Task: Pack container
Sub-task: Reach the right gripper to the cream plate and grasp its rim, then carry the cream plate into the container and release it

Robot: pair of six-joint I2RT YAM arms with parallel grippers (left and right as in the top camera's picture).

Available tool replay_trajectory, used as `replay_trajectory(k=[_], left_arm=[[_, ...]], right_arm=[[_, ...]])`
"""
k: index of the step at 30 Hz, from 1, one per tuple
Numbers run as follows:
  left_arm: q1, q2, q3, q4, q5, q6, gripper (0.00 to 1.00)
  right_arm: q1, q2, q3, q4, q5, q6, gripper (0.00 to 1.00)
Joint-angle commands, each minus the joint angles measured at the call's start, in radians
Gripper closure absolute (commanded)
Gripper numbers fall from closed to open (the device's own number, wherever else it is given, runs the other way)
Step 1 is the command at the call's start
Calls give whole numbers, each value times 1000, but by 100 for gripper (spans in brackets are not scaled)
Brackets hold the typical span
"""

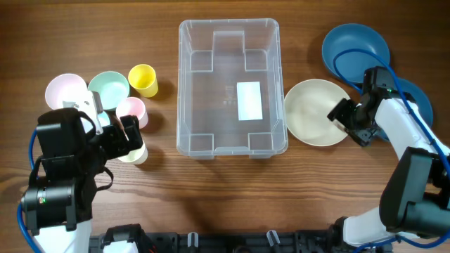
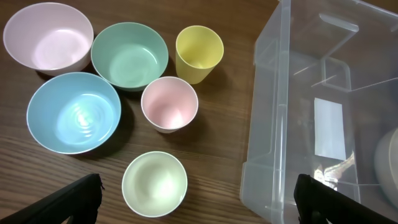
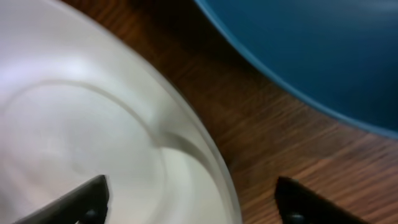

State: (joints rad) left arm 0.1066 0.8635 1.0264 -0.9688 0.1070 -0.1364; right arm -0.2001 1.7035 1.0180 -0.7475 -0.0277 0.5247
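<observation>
Wooden worktop, packing not begun: the clear container sits empty at its middle.
To its left, bowls and cups wait under the released left claw. The right claw, fingers parted, straddles the rim of the cream plate near the blue plates. The white label on the container's base shows no legible writing.
</observation>
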Motion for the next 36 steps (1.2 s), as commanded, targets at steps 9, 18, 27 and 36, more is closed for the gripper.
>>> replay_trajectory(k=[9, 18, 27, 36], left_arm=[[5, 0, 19, 3, 16, -3, 0], [5, 0, 19, 4, 16, -3, 0], [5, 1, 19, 7, 16, -3, 0], [5, 1, 19, 7, 16, -3, 0]], right_arm=[[-2, 6, -7, 2, -19, -2, 89], [-2, -2, -6, -8, -19, -2, 96], [0, -326, 46, -67, -19, -77, 96], [196, -427, 422, -153, -45, -160, 96]])
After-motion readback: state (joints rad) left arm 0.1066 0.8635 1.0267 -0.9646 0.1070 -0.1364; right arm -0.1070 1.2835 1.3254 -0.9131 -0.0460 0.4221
